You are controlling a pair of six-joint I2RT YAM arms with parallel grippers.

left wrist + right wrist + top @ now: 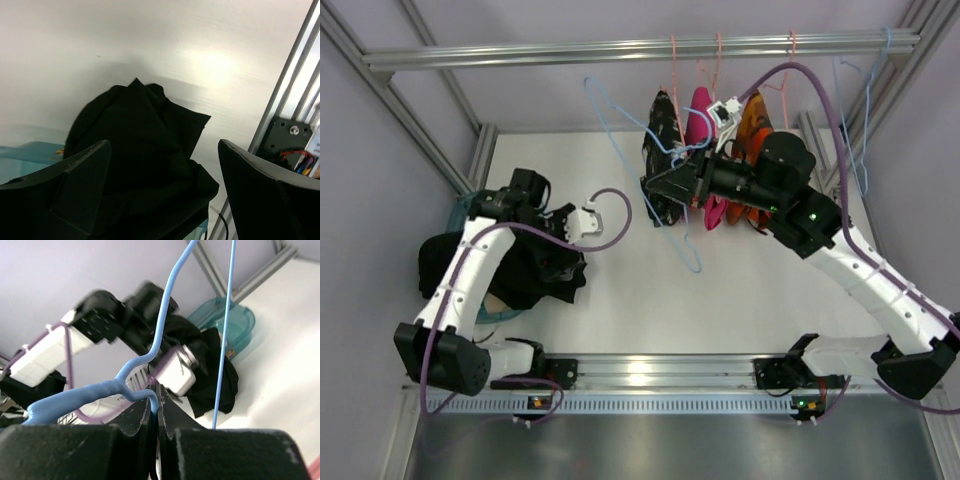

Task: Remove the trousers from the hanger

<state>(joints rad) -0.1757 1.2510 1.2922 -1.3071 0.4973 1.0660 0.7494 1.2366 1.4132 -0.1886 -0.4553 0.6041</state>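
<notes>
Right claw: jaws pressed together on the thin light-blue wire hanger, gripping near the twisted neck below the hook, as the right wrist view shows. Left claw: fingers spread wide with nothing between them, poised over the cloth.

The plain black soft cloth trousers are off the hanger. They lie in a crumpled heap at the left of the white table, draped partly over the rim of a translucent teal plastic tub. The left wrist view shows a peaked fold standing up from the heap. No drawstrings are discernible.

Assessment: the cloth appears light and limp. It would sag and bunch when lifted, and it is not fragile. The raised fold is the best place to pinch. The hanger is bare wire, light and probably slick, so it may swivel in a narrow pinch. The neck gives the firmest hold.

The hanger is held in the air, clear of the aluminium rail. On that rail hang a speckled black garment, a magenta one and an orange one, each on a pink wire hanger.

The separation appears complete.
</notes>
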